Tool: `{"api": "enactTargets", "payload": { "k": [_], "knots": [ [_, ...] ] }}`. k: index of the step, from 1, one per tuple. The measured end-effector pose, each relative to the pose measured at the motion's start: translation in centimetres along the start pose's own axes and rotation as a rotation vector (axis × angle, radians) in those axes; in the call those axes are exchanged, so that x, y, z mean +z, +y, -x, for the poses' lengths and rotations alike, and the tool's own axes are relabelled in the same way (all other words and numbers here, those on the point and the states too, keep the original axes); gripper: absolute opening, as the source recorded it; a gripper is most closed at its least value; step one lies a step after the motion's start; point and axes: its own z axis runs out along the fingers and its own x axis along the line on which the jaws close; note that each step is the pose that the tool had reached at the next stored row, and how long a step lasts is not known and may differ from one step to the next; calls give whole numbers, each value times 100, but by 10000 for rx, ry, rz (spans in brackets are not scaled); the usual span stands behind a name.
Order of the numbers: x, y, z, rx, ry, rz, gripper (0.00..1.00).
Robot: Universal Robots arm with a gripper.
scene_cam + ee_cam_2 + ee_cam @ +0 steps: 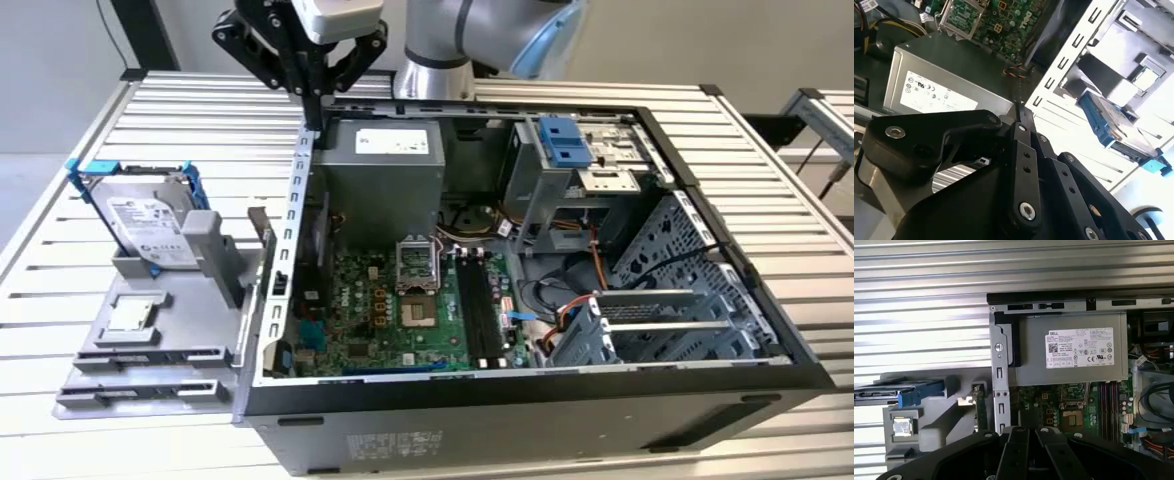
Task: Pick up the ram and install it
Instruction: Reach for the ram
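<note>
At 9 o'clock from the open computer case (534,400) in the exterior view, a grey stand (147,345) sits on the desk (200,110). In the first wrist view the ram (980,407) stands on its edge there, easy to grab. The hard drive (134,215) is to the left of it. Far back, at 12 o'clock, the hand (314,118) hangs over the case wall. Its fingers are pressed together and hold nothing. That wall stands between the ram and the black slots (478,300).

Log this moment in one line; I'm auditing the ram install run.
end effector: shut, above open metal computer case's side wall | thin flat ram stick: upright in grey holder beside case | pick: not yet done
</note>
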Motion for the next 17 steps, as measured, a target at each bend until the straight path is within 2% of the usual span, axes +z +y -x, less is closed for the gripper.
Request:
{"api": "enactTargets", "payload": {
  "k": [10, 17],
  "knots": [
    [-4, -12, -169, -1, 0, -1, 0],
    [-6, -18, -255, -3, 0, 0, 0]
  ]
}}
